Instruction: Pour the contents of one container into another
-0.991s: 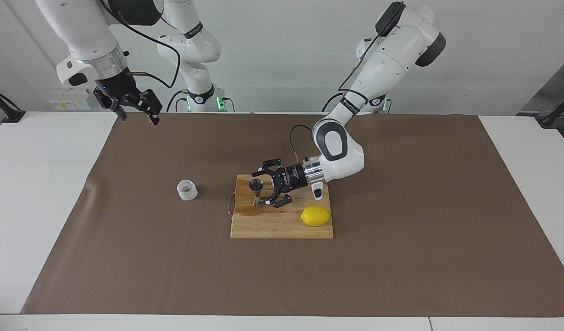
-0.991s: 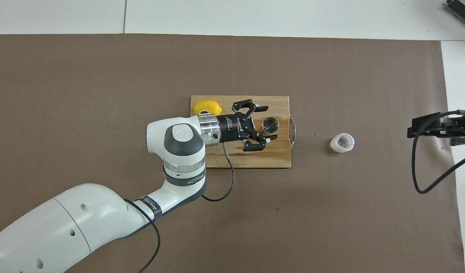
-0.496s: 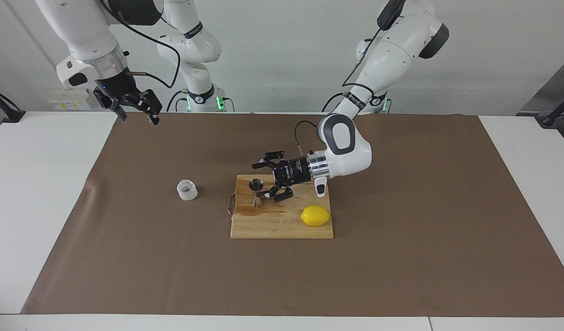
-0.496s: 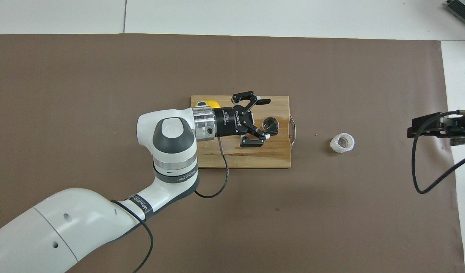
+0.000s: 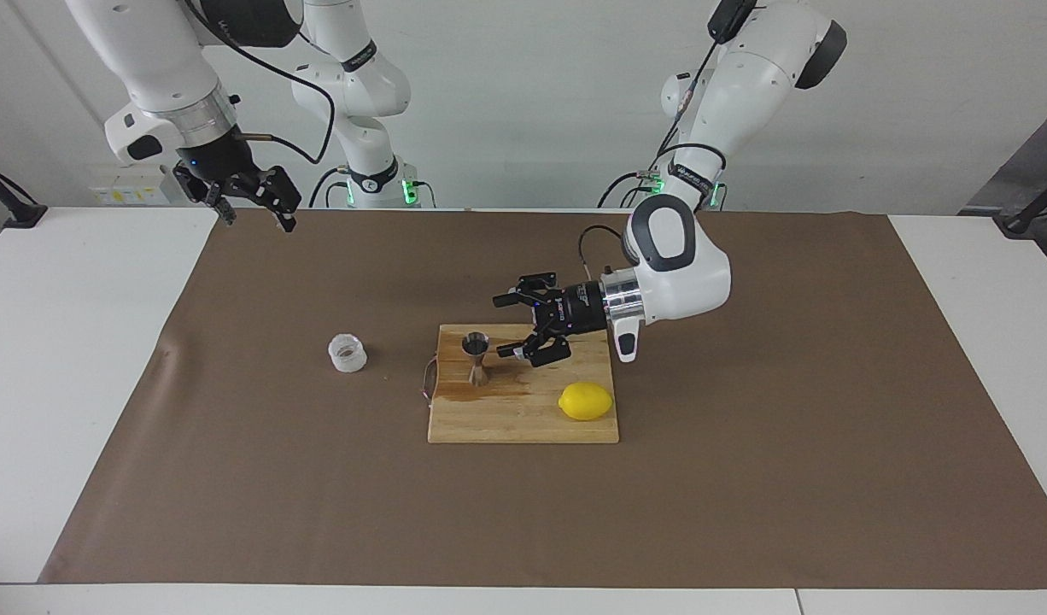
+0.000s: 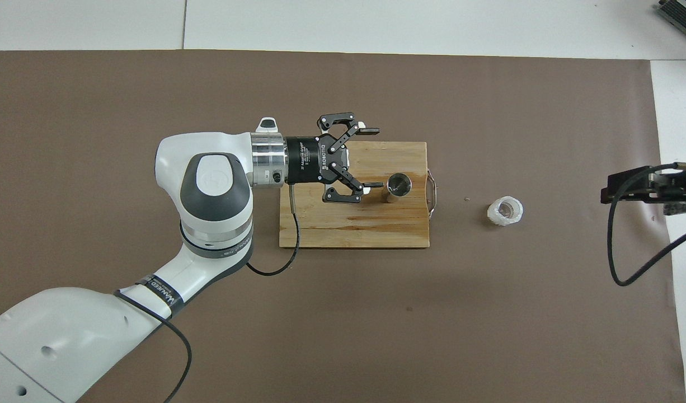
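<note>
The steel hourglass jigger [image 5: 476,360] [image 6: 399,184] stands upright on the wooden cutting board [image 5: 523,423] [image 6: 360,226], at the board's edge toward the right arm's end. The small translucent ribbed cup [image 5: 348,353] [image 6: 505,210] sits on the brown mat beside the board, further toward the right arm's end. My left gripper [image 5: 500,325] [image 6: 370,160] hangs level over the board, open and empty, pointing at the jigger with a small gap to it. My right gripper [image 5: 259,222] [image 6: 628,188] waits open in the air over the middle of the mat's side edge at the right arm's end.
A yellow lemon [image 5: 585,401] lies on the board's corner toward the left arm's end; the overhead view hides it under the arm. A dark wet stain [image 5: 455,393] marks the board by the jigger's foot. A brown mat [image 5: 745,478] covers the table.
My left gripper has drawn back from around the jigger toward the left arm's end and risen, still open. The jigger stays standing. The right arm has not moved.
</note>
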{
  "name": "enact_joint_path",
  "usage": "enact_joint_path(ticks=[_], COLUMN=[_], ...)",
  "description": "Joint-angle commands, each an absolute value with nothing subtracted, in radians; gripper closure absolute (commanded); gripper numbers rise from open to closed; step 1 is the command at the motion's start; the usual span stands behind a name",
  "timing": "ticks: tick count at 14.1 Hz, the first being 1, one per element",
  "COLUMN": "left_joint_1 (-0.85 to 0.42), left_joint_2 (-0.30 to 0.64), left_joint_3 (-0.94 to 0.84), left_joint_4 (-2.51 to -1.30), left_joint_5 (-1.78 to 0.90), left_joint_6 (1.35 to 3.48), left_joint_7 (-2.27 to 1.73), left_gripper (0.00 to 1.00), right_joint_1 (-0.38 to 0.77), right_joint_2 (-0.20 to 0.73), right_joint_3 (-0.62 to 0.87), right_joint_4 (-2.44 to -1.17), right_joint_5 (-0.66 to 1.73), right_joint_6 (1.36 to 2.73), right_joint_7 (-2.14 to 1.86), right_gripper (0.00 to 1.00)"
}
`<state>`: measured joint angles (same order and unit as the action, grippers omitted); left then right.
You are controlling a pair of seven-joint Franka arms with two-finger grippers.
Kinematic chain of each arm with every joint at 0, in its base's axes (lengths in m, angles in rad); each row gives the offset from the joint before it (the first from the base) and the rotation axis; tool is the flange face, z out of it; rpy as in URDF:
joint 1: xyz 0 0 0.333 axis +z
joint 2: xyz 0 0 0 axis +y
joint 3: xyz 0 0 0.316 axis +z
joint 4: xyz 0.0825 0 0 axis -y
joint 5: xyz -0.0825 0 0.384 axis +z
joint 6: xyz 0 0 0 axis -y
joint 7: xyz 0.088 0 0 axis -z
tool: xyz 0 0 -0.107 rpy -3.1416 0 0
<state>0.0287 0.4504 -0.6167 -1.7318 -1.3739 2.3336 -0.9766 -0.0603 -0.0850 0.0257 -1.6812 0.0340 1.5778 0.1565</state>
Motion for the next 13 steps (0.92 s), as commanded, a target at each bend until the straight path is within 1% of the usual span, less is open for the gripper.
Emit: enact_joint_path(ticks=[1,3,6,9,12,13], left_joint_1=[0.070,0.100,0.106,0.103,0.091,0.089], left_joint_2=[0.385,0.359,0.350,0.347,0.338,0.325], left_joint_3=[-0.606,-0.604,-0.592,-0.591,-0.589,-0.591], left_joint_4=[-1.758,-1.759,-1.761,-1.738,-1.738,-1.736], left_joint_5=[-1.255,-1.163,-1.045,-0.699,-0.522,-0.424], left_joint_6=[2.321,2.319,2.312,2.306,2.278,2.264], left_joint_7=[-0.953,-0.917,-0.853,-0.828,-0.819,-0.804], left_gripper=[0.00,0.00,0.00,0.00,0.00,0.00], right_joint_1=[-0.075,-0.075,-0.075,-0.075,-0.075,-0.075], right_joint_2=[-0.098,-0.098,-0.098,-0.098,-0.098,-0.098], right_joint_3=[0.031,0.031,0.031,0.031,0.031,0.031], right_joint_4=[-1.687,-1.687,-1.687,-1.687,-1.687,-1.687], right_joint_5=[0.061,0.061,0.061,0.061,0.061,0.061], right_joint_6=[1.578,1.578,1.578,1.578,1.578,1.578], right_joint_7=[0.129,0.129,0.129,0.129,0.129,0.129], right_gripper=[0.00,0.00,0.00,0.00,0.00,0.00])
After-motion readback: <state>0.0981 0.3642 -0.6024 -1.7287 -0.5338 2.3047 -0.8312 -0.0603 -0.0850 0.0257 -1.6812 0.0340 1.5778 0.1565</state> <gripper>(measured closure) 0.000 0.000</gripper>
